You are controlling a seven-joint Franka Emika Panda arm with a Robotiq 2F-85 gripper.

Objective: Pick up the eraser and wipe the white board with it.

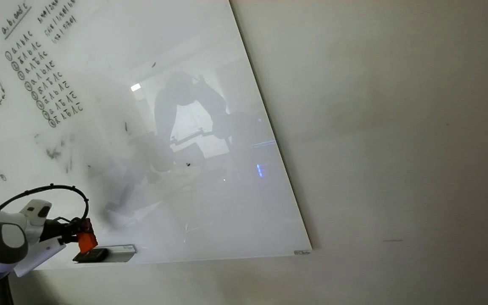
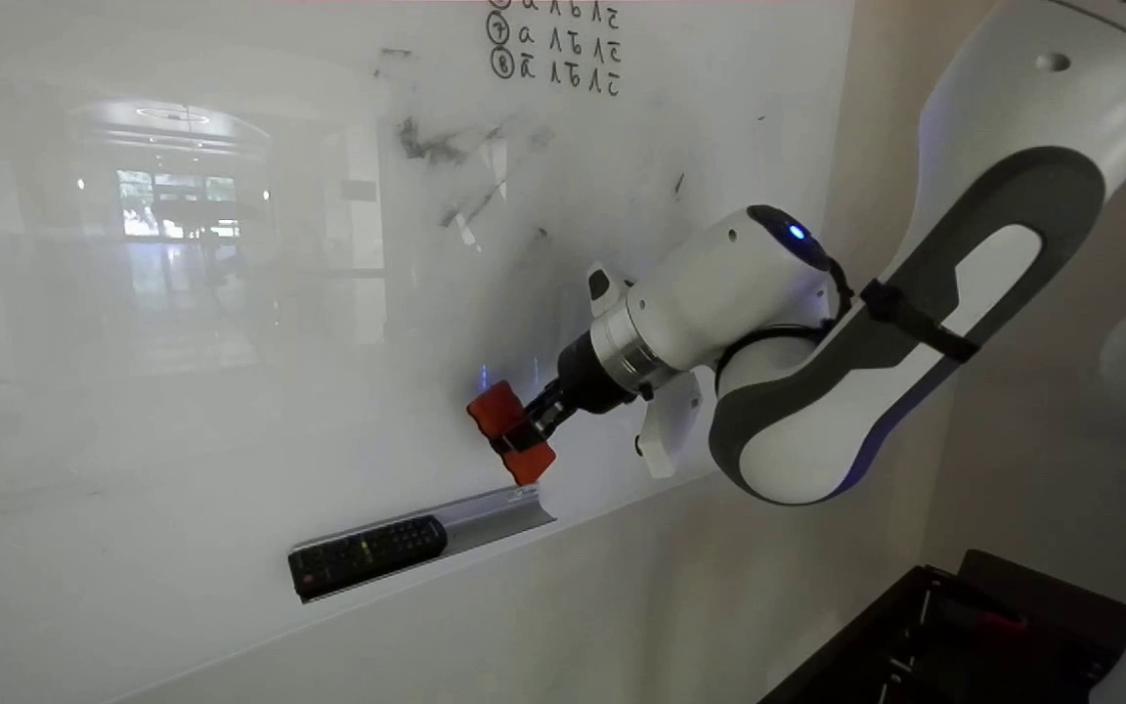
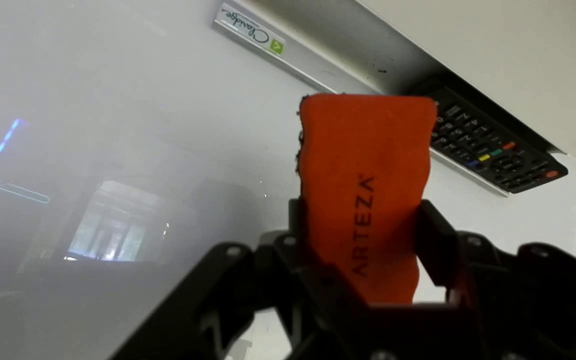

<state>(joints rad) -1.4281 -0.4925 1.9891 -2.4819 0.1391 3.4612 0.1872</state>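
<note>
The eraser (image 2: 493, 409) between the fingers (image 3: 435, 242), near the tray (image 2: 495, 520)

In an exterior view the white board (image 1: 235, 212) fills the left of the frame, handwriting (image 1: 42, 80) on its upper left, the wall (image 1: 388, 127) to its right and below. The tray sits along the board's lower edge; in both exterior views the remote control (image 2: 368, 555) lies in its left part. In an exterior view the arm (image 2: 837, 420) reaches from the upper right to the centre, in front of the board. In the wrist view the eraser, right of centre, partly hides the tray; whether they touch is unclear.
</note>
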